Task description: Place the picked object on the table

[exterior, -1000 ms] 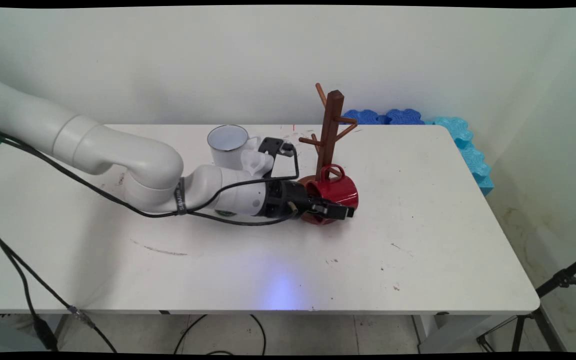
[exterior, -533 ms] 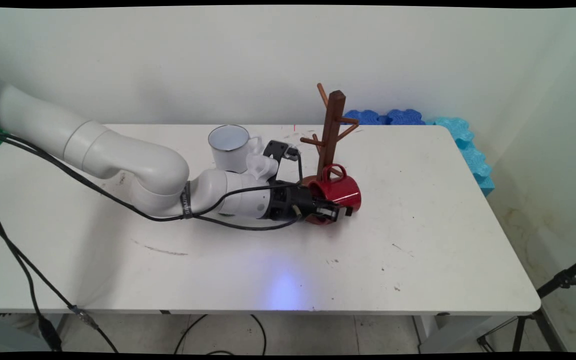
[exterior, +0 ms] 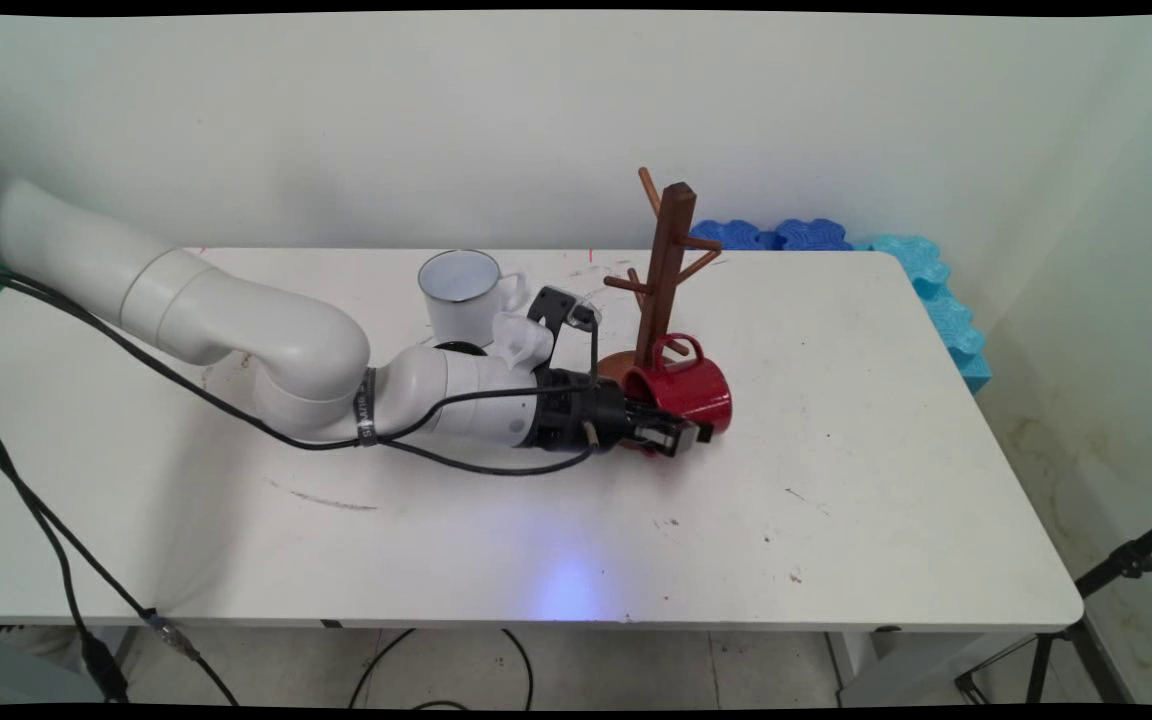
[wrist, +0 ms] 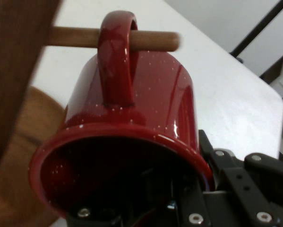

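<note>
A red mug lies on its side at the foot of a brown wooden mug tree, low over the tree's round base. My gripper is shut on the mug's rim from the left, one finger inside and one outside. In the hand view the red mug fills the frame with its open mouth toward me. Its handle is looped over a low peg of the mug tree. My gripper shows at the bottom right against the rim.
A white enamel mug stands upright behind my wrist, left of the tree. Blue foam blocks line the table's far right corner. A black tripod leg stands off the right edge. The wall runs behind the table.
My gripper has carried the red mug a little to the right, and its handle is further onto the peg. The tree has shifted slightly right.
</note>
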